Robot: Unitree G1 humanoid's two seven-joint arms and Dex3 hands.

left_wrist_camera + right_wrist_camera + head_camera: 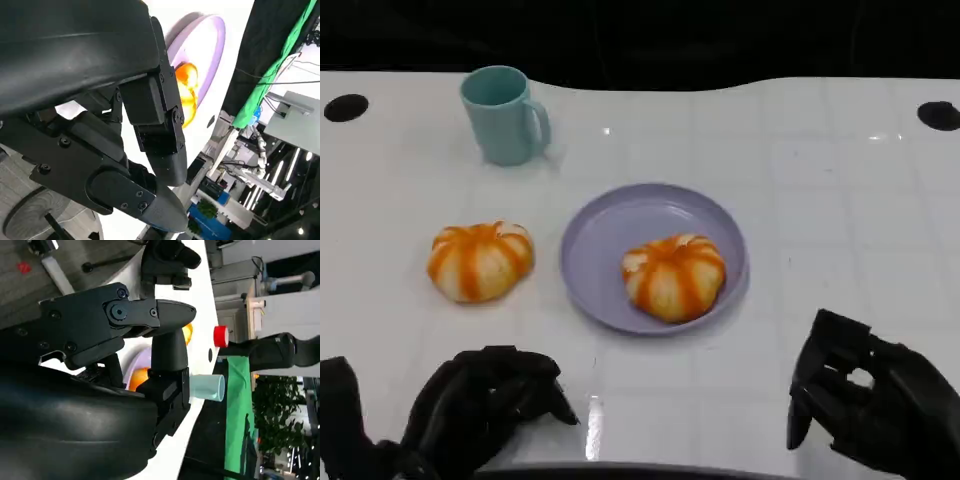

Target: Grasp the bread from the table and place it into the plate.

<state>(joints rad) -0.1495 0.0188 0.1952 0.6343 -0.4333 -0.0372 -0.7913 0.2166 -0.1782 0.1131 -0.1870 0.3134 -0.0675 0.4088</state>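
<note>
One orange-striped bread [480,261] lies on the white table, left of the purple plate [610,225]. A second striped bread [675,277] sits inside the plate, toward its right side; the left wrist view also catches this bread [188,90] and the plate [210,45]. My left hand [485,405] hovers near the table's front edge, below the left bread, holding nothing. My right hand [865,395] hovers at the front right, apart from the plate, fingers loosely bent and empty. In the right wrist view, its fingers [170,347] reach toward the plate [137,357].
A teal cup [505,112] stands at the back left, its handle to the right. Two dark round holes [345,107] mark the table's far corners. Bare white tabletop stretches right of the plate. A red cap-like object [220,336] sits beyond the table.
</note>
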